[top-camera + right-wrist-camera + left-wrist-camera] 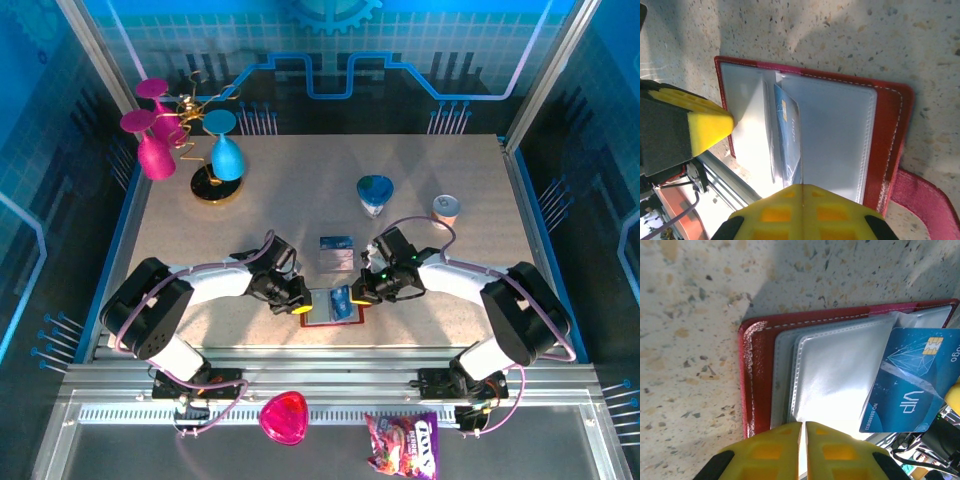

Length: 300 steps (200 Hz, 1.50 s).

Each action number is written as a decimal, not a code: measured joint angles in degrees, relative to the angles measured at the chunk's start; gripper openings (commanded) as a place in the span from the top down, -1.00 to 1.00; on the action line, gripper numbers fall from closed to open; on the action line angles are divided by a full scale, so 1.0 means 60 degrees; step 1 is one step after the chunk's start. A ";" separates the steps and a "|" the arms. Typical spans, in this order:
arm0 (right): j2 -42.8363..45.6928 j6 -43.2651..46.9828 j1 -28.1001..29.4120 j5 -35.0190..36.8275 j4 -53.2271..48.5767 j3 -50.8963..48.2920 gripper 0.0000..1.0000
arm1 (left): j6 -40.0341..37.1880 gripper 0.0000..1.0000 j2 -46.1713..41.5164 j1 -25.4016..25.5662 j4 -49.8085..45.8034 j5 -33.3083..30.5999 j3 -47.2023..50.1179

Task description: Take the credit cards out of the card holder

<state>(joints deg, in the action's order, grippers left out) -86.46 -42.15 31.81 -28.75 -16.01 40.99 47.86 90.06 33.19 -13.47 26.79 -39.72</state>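
Note:
The dark red card holder (325, 322) lies open near the table's front edge, between my two grippers. A blue credit card (341, 300) sticks partway out of its clear pockets. My right gripper (360, 297) is shut on that blue card (790, 140), whose edge runs into the closed yellow tips (802, 187). From the left, my left gripper (300, 305) meets the holder (757, 375); its jaws (804, 424) are closed to a slit on the edge of a clear pocket. In the left wrist view the card (910, 385) slants out to the right. A dark card (336, 242) and a pale card (337, 260) lie just beyond the holder.
Pink glasses (150, 150) and a blue one (226, 155) hang upside down on a gold stand at the back left. A blue cup (375, 195) and a small can (446, 209) stand behind my right arm. A pink heart-shaped thing (284, 417) and a snack bag (402, 443) lie beyond the front rail.

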 measured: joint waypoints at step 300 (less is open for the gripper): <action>0.0787 -0.0280 0.0306 0.0328 -0.0517 0.0576 1.00 | -0.0189 0.77 0.0069 -0.0138 -0.0044 0.0000 -0.0109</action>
<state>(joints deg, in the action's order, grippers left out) -81.73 -43.83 33.65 -26.79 -19.11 44.45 46.72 90.48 32.36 -13.74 26.79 -40.38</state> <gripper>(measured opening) 0.045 0.116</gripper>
